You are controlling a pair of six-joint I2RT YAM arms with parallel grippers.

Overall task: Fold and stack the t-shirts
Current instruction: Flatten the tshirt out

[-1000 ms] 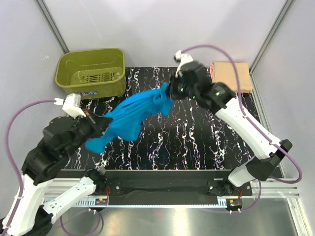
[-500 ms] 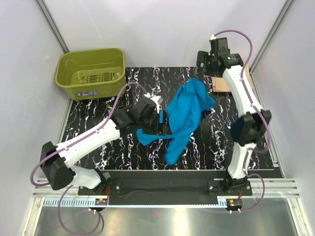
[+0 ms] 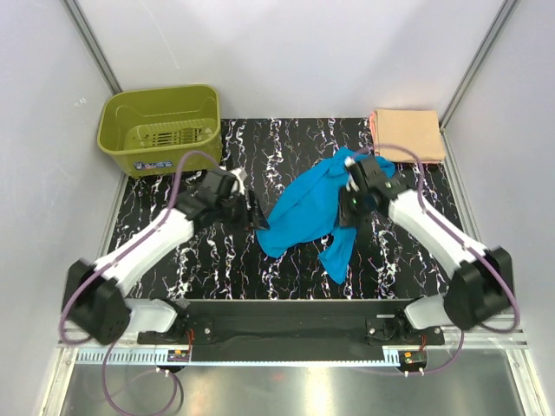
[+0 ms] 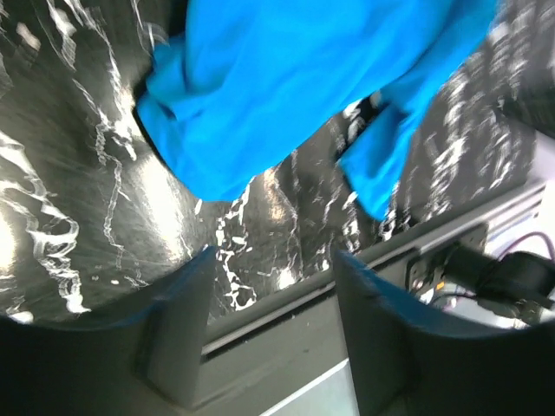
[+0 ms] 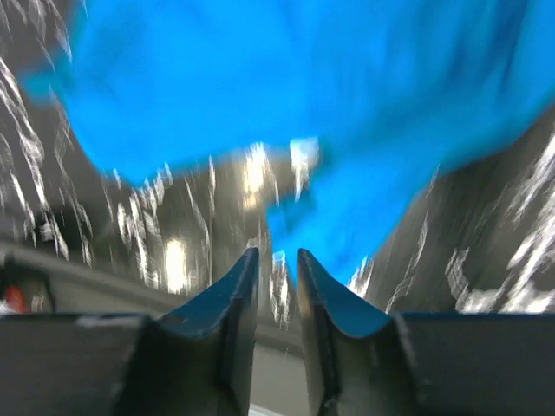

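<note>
Black, white-veined stone pattern covers the table, where two white-and-black arms reach in from the near edge toward the middle. Between them lies the turquoise-blue t-shirt, crumpled and unfolded at the centre of the table, with one end trailing toward the near edge. An olive-green plastic basket stands at the far left corner, well apart from the shirt. In the far right corner the peach t-shirt lies flat as a neat rectangle.

The left claw sits just beside the blue shirt's left edge. In its wrist view the two fingers stand wide apart with only bare table between them, and the blue cloth lies just ahead. The right claw is at the shirt's right edge, about midway along it. In its wrist view, which is blurred, the fingers are drawn almost together, leaving only a narrow slit. No cloth can be made out between them, and the blue cloth fills the view beyond the tips. Neither claw is seen holding the shirt.
</note>
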